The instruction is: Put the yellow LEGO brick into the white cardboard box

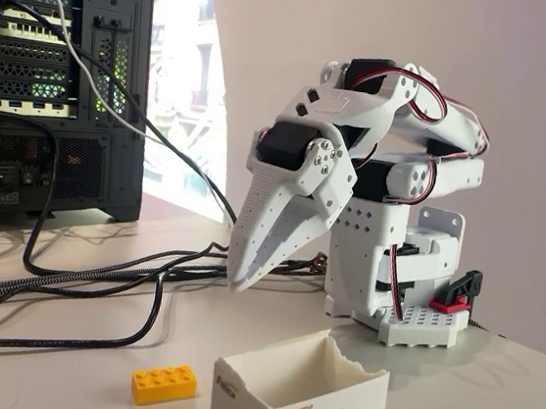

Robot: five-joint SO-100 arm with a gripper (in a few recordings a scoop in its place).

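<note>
The yellow LEGO brick (164, 384) lies flat on the white table near the front, studs up. Just to its right stands the white cardboard box (302, 397), topless with an uneven rim, red-and-black logo text and a line-drawn robot on its front. My white gripper (239, 282) hangs above and behind both, its tip pointing down at the table. The fingers lie together with nothing between them. The gripper is clear of the brick and the box.
A black computer tower (55, 81) stands at the back left. Several black cables (96, 288) run across the table behind the brick. The arm's studded white base (424, 325) with a red-and-black clamp sits at the right.
</note>
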